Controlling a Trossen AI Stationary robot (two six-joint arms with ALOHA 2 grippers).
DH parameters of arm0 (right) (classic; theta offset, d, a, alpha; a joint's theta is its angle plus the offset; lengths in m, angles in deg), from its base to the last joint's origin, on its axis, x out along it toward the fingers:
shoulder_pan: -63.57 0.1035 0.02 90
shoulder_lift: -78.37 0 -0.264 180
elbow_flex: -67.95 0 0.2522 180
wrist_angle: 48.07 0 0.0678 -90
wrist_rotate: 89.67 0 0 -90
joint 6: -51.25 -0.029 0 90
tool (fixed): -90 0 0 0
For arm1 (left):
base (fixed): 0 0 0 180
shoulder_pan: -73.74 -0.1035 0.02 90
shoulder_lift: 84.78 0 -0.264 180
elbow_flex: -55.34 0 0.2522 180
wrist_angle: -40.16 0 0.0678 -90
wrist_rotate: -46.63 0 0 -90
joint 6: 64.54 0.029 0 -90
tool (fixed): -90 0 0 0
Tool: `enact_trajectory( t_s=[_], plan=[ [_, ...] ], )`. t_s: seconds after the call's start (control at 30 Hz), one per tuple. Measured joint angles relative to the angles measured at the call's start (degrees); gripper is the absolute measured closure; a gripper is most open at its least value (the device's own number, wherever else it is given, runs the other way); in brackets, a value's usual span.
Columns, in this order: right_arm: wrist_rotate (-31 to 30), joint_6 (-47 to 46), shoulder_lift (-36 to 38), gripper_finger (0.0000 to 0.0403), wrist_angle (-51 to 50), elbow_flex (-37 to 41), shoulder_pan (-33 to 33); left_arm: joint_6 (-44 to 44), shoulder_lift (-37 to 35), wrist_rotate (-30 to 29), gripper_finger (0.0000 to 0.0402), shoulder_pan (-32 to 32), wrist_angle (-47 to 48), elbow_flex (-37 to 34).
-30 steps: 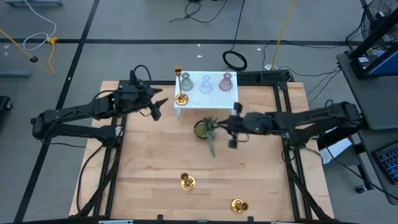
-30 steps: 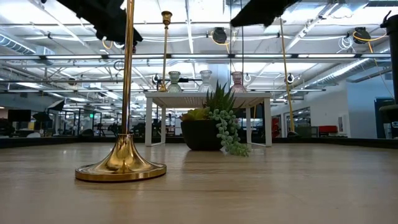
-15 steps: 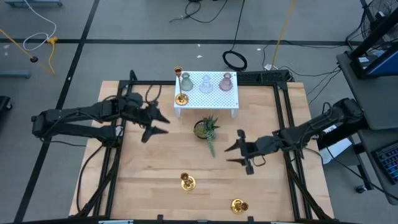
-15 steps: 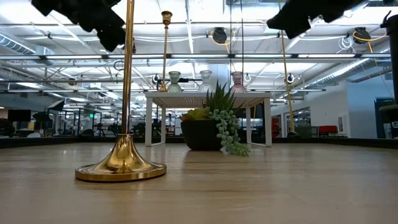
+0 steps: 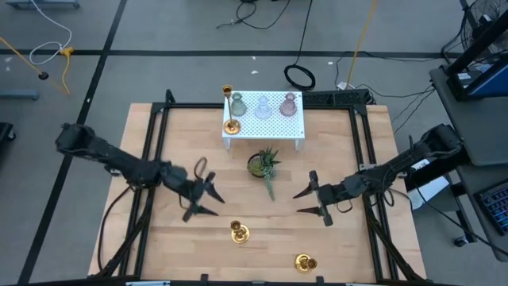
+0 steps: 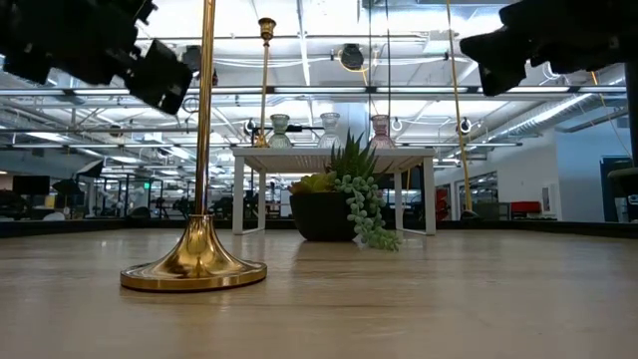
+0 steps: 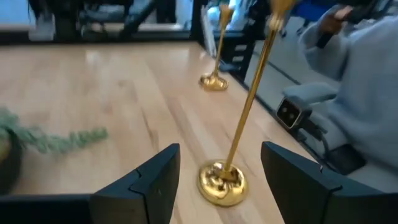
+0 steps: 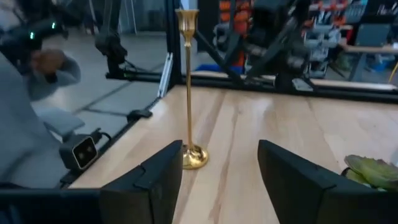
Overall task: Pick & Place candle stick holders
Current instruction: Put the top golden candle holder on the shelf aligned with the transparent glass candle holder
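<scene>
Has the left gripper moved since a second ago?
Yes. The left gripper has left the white stand and come down toward the candlestick.

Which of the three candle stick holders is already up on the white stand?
The candle stick holder at the white stand's left end, beside the green vase. The other two stand on the bare table near its front edge.

Shiny gold candle stick holders [image 5: 239, 233], green plant [image 5: 263, 164], white dotted stand [image 5: 263, 119]
</scene>
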Motion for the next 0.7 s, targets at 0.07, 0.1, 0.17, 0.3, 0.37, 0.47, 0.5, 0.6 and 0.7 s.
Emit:
enact_trajectory(
  t_s=[0.07, 0.1, 0.17, 0.3, 0.37, 0.47, 0.5, 0.6, 0.7],
  plan=[
    [0.00, 0.16, 0.00, 0.0204, 4.32, 2.03, 0.00, -2.04, 4.54, -3.58, 0.0170, 2.91, -2.68, 0.79],
    [0.00, 0.14, 0.00, 0.0203, 6.34, 2.81, 0.00, -2.73, 6.91, -4.63, 0.0170, 4.10, -4.13, 1.38],
    [0.00, 0.20, 0.02, 0.0203, 9.35, 4.18, 0.00, -3.40, 11.18, -5.46, 0.0170, 5.62, -6.52, 2.80],
    [-0.06, 1.61, 0.00, 0.0204, 13.17, 5.96, 0.00, -6.55, 17.66, -5.88, 0.0170, 6.38, -8.75, 7.22],
    [-0.08, 1.86, 0.00, 0.0204, 13.80, 6.16, 0.00, -7.70, 20.33, -5.77, 0.0170, 6.37, -8.66, 9.35],
    [-0.11, 2.16, 0.00, 0.0204, 13.86, 6.16, 0.00, -6.67, 24.44, -4.33, 0.0170, 6.35, -8.45, 12.41],
    [-0.13, 2.59, 0.00, 0.0204, 13.83, 6.18, 0.00, -5.19, 25.73, -3.24, 0.0170, 6.31, -8.50, 13.41],
    [-0.13, 3.45, 0.00, 0.0204, 13.83, 6.17, 0.00, 0.25, 28.83, -1.26, 0.0170, 6.39, -8.27, 15.67],
    [-0.14, 3.44, 0.00, 0.0206, 13.79, 6.17, 0.00, 2.74, 30.24, -1.68, 0.0175, 6.33, -7.28, 16.92]
  ],
)
